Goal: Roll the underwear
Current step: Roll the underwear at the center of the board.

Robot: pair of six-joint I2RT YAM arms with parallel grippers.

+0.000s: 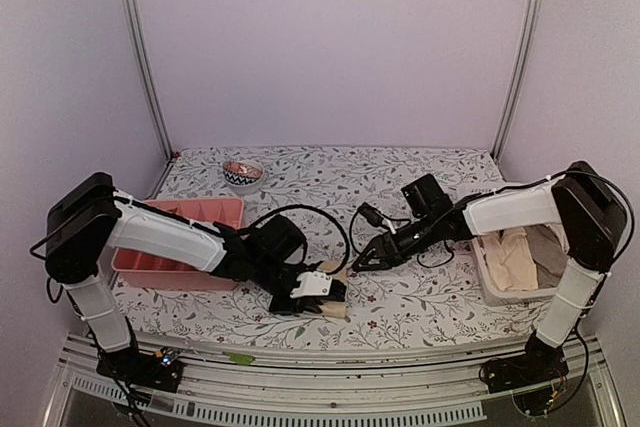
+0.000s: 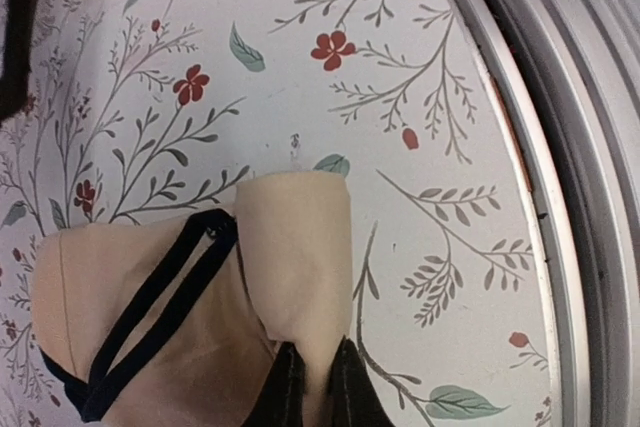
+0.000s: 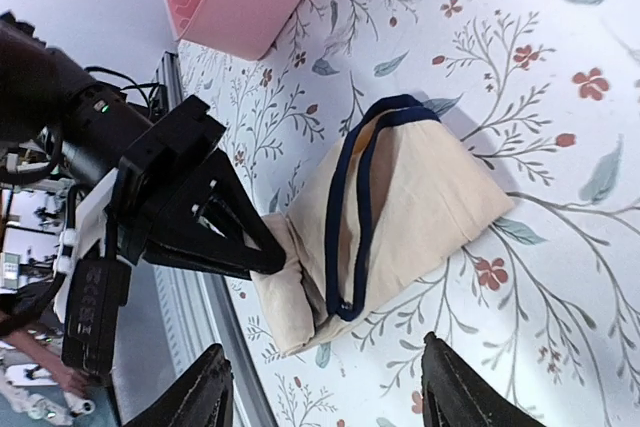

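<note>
One beige underwear [image 2: 150, 337] with dark trim lies partly folded on the floral table near its front edge; in the right wrist view the underwear [image 3: 430, 197] shows as a wedge with a rolled end. My left gripper [image 2: 316, 387] is shut on the underwear's folded flap, which its fingertips [image 2: 285, 387] pinch. From above, the left gripper [image 1: 325, 295] sits over the underwear [image 1: 334, 309]. My right gripper [image 3: 325, 392] stands open just beside the garment, nothing between its fingers [image 3: 455, 392]. Overhead, the right gripper [image 1: 352, 265] hovers just to the right of the cloth.
A pink divided tray [image 1: 190, 209] lies at the left behind the left arm. A small patterned bowl [image 1: 242, 174] stands at the back. A white basket [image 1: 487, 282] holding more beige cloth [image 1: 512, 259] is at the right. The metal table rail [image 2: 590, 197] runs close by.
</note>
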